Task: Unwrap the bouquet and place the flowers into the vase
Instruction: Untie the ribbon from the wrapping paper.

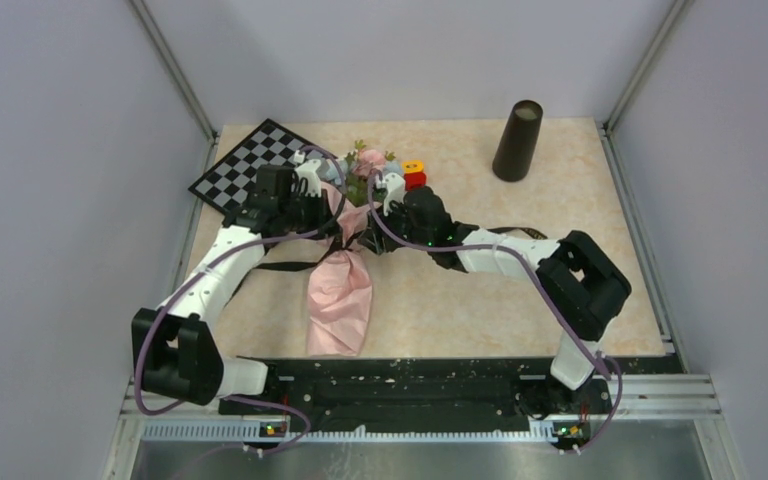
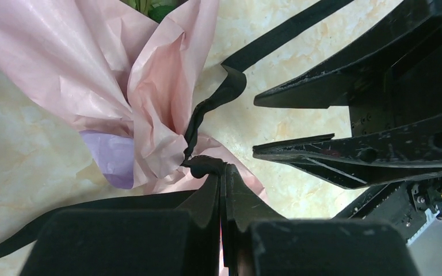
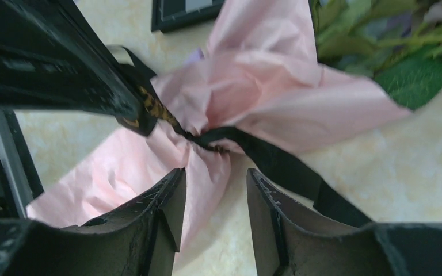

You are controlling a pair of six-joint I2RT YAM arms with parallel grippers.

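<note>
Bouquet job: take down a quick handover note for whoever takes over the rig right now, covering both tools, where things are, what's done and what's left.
The left tool is shut on the ribbon at the bouquet's waist.
The right tool is open, holds nothing and sits close to that waist.
The bouquet lies mid-table with its paper wrapped and the ribbon cinched round it. The flowers are inside, heads toward the far edge.
The vase stands upright at far right, no stems in it.
Done: nothing finished.
Left: free the ribbon, open the paper, move the flowers into the vase.
</note>
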